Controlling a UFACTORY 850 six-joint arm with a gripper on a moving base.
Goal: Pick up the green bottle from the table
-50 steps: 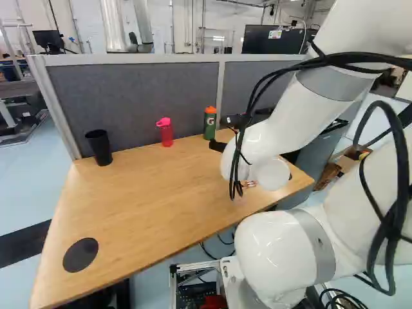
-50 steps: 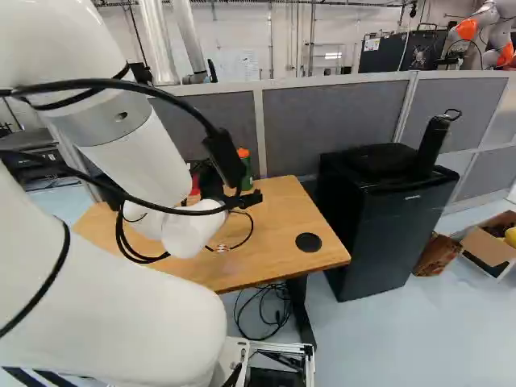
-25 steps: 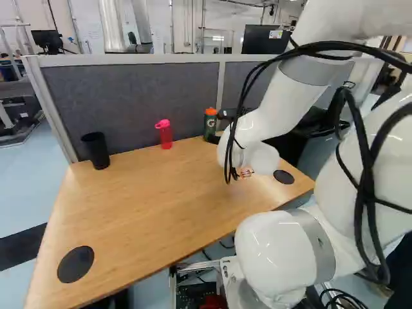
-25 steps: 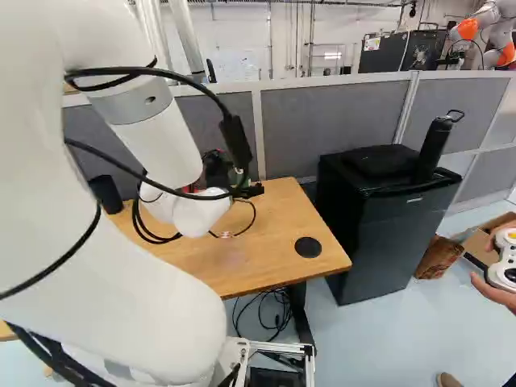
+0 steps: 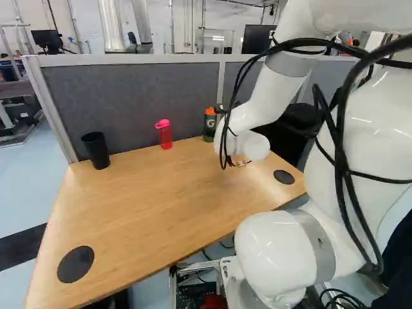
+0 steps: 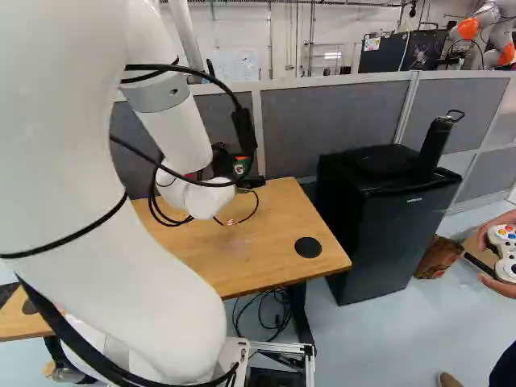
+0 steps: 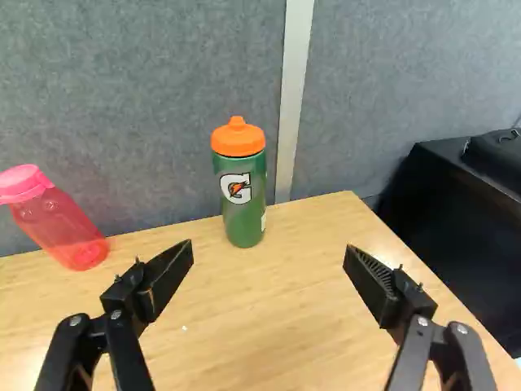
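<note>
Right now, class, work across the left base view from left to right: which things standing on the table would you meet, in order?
Black cup → pink bottle → green bottle with an orange lid.

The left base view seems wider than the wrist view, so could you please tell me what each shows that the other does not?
Only the left base view shows the black cup, the black discs at two ends of the table, and the white arm.

Only the wrist view lets you make out the two fingers of the hand, spread open with nothing between them.

Both show the green bottle, the pink bottle and the grey partition behind them.
</note>
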